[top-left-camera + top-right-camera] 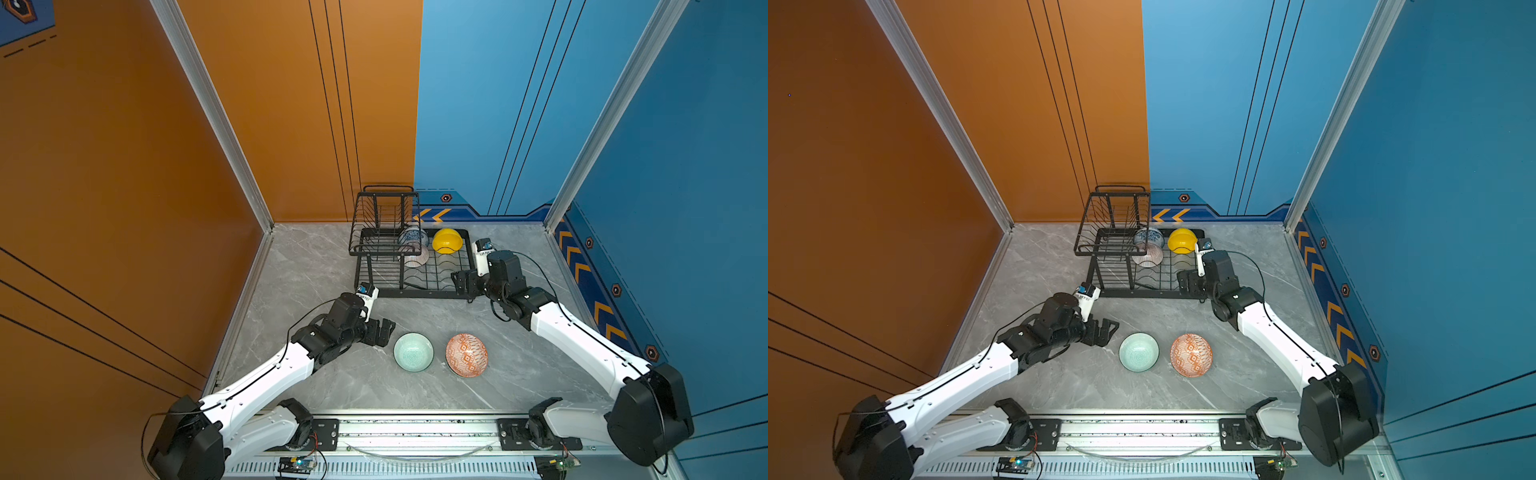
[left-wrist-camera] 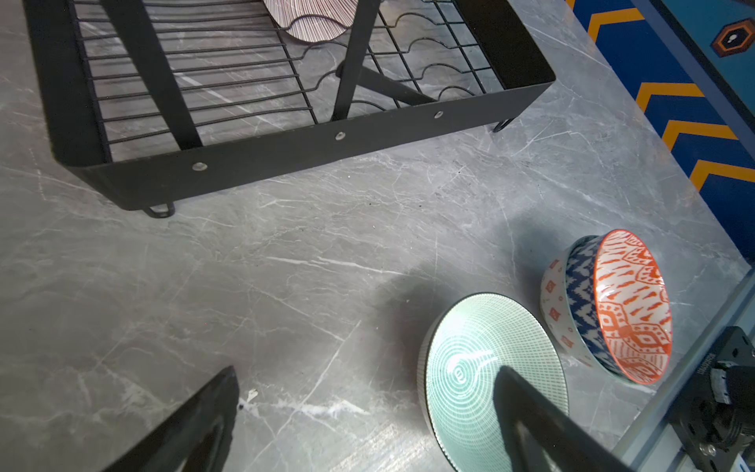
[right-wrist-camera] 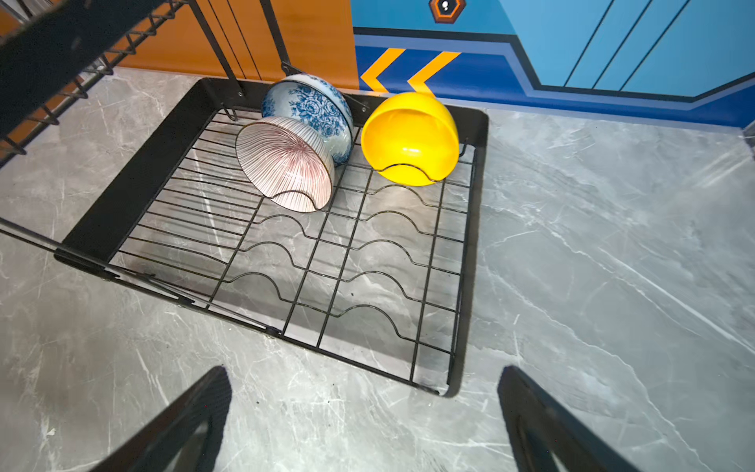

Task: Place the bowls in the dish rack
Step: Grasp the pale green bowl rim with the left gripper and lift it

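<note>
Currently both arms are over the grey marble table (image 1: 332,386) and neither holds anything.

Left gripper (image 1: 384,330): fingers spread wide, nothing between them. It hangs just beside the pale mint bowl (image 1: 413,352), on that bowl's left in both top views. In the left wrist view one finger (image 2: 531,425) overlaps the mint bowl's rim; I cannot tell whether it touches.

Right gripper (image 1: 461,282): fingers also spread wide and empty, at the near right corner of the dish rack (image 1: 415,294). The right wrist view looks across the rack's lower tier with bare table between the fingertips.

Bowls on the table: the mint bowl and the orange-white bowl (image 1: 466,354) sit side by side in front of the rack, close but apart. The orange-white bowl's outer wall carries a blue zigzag band.

Bowls in the rack, all at the far end of the lower tier:
- blue floral bowl (image 3: 314,106), on edge against the back rim
- pink striped bowl (image 3: 286,163), on edge, leaning on the floral one
- yellow bowl (image 3: 408,139), on its side, just beside them and caught by a wire hump

I see no bowl in the upper basket (image 1: 382,220).
</note>
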